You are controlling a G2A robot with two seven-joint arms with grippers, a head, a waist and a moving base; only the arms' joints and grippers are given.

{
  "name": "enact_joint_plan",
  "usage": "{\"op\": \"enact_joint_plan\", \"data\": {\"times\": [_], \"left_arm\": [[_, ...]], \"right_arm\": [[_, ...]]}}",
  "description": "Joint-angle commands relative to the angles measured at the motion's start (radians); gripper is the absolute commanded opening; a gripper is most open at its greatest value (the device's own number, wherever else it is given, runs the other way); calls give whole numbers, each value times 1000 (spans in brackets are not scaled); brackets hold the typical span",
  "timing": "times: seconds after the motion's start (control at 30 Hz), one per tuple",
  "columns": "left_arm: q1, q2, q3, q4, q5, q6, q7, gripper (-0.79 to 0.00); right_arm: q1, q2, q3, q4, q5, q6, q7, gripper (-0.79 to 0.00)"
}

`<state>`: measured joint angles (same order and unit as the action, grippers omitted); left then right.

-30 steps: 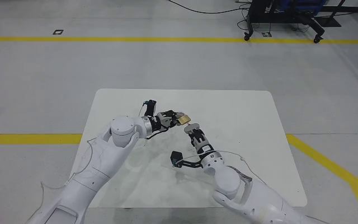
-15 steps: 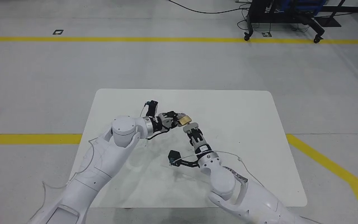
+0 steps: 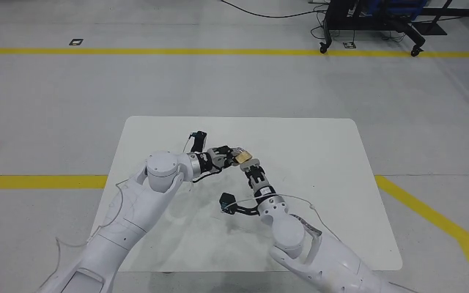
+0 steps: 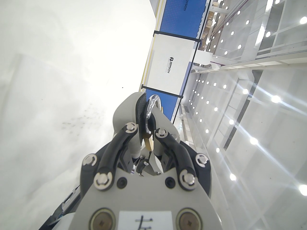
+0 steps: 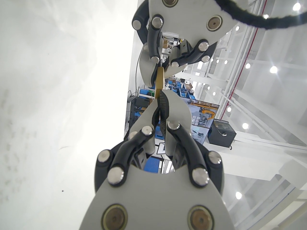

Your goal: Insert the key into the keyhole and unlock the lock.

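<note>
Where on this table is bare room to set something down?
Free: the table's right half beyond the right gripper, and the far strip past the lock. Crowded: the middle, where the left gripper holds the lock and the right the key, and the near side under the arms.

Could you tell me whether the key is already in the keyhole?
Cannot tell: the right gripper meets the brass lock, and its fingers hide the key and keyhole.

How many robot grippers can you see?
2. The left gripper holds the padlock above the table; the right gripper sits just beside it.
</note>
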<state>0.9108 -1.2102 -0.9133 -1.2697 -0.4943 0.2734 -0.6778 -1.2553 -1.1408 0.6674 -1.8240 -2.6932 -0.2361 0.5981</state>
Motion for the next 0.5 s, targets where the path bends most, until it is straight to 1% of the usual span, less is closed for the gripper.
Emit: {"op": "enact_joint_plan", "data": {"times": [0.0,0.03,0.07,0.37,0.47], "left_arm": [[0,-1,-2,1,0,3,-1,-785],[0,-1,-3,2,0,5,0,-785],[1,-2,-4,2,-2,6,-1,-785],[4,-5,-18,3,-5,14,-4,-785],[5,-5,-23,2,-1,12,-3,-785]], "right_arm": [[-6,-2,7,-3,-4,1,-2,-65],[-10,-3,12,-4,-5,2,-2,-22],[-14,-4,16,-6,-7,2,-4,0],[-63,-7,62,-44,-10,13,-62,-6],[-90,-2,95,-68,39,30,-129,0]]}}
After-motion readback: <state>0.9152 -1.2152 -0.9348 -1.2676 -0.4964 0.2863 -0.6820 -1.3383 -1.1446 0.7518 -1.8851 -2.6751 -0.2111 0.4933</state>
